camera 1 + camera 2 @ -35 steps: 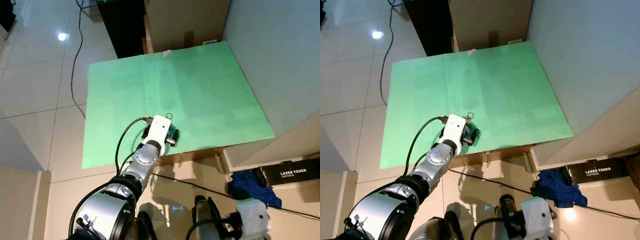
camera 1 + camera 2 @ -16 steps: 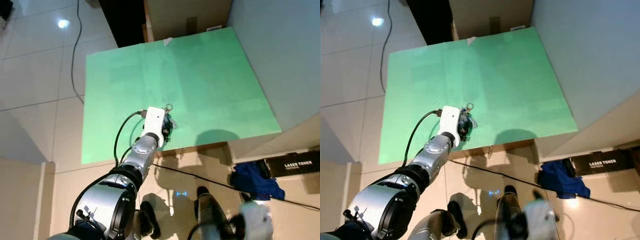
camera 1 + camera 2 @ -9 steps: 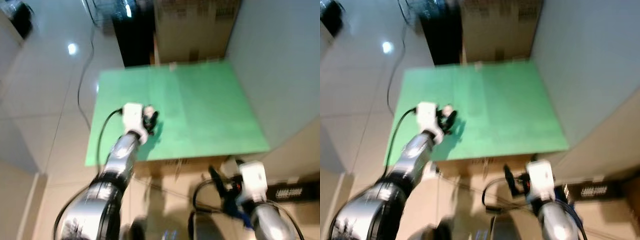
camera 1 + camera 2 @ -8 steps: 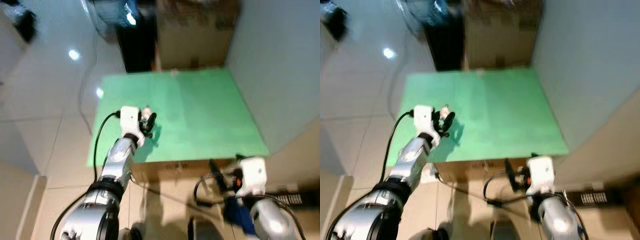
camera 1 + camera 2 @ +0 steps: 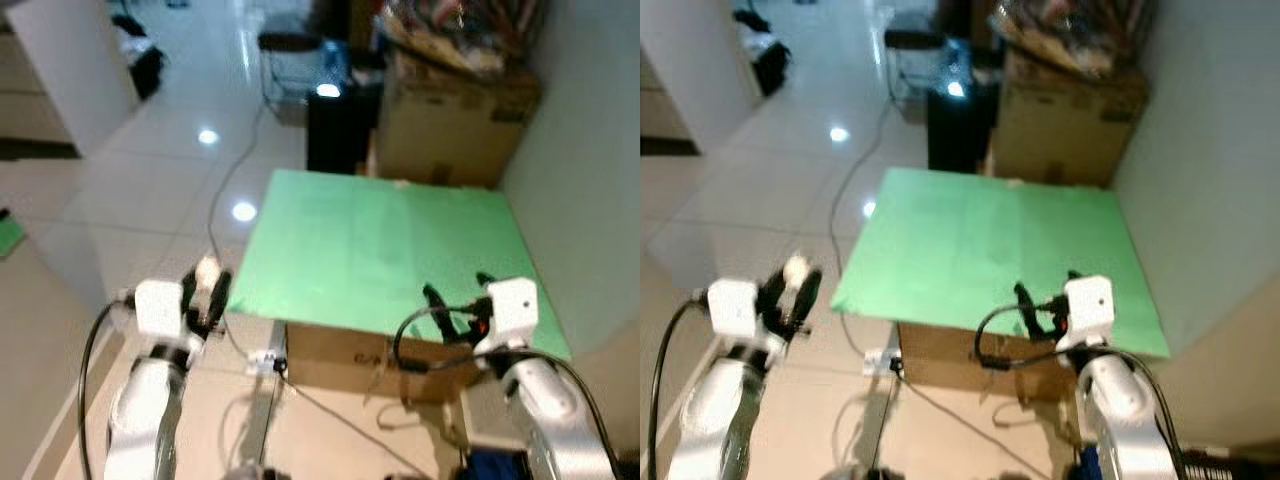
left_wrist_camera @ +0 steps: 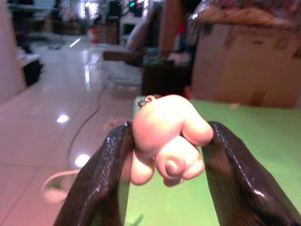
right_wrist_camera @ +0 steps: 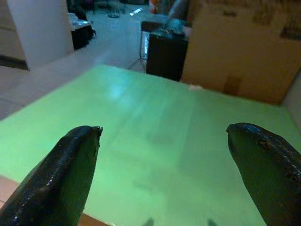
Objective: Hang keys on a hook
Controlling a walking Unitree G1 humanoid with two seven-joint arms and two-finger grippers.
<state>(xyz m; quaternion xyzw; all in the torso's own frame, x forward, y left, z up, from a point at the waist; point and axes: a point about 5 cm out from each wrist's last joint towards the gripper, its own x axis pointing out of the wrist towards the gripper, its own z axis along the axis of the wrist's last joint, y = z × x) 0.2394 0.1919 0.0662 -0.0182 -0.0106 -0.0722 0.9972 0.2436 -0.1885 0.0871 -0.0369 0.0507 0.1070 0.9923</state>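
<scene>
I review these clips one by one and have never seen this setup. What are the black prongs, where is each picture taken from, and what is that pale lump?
This is a humanoid robot with two silver arms, each ending in a gripper of two black fingers. Two pictures come from cameras in its head, looking down; the other two come from its wrists, looking along the fingers. The left gripper is shut on a pale pink rubbery keychain charm with a small metal ring, raised beside the green-topped cardboard box table. The right gripper is open, its fingers spread above the green top. Behind stand a brown cardboard box and a dark cabinet. I cannot make out a hook.
</scene>
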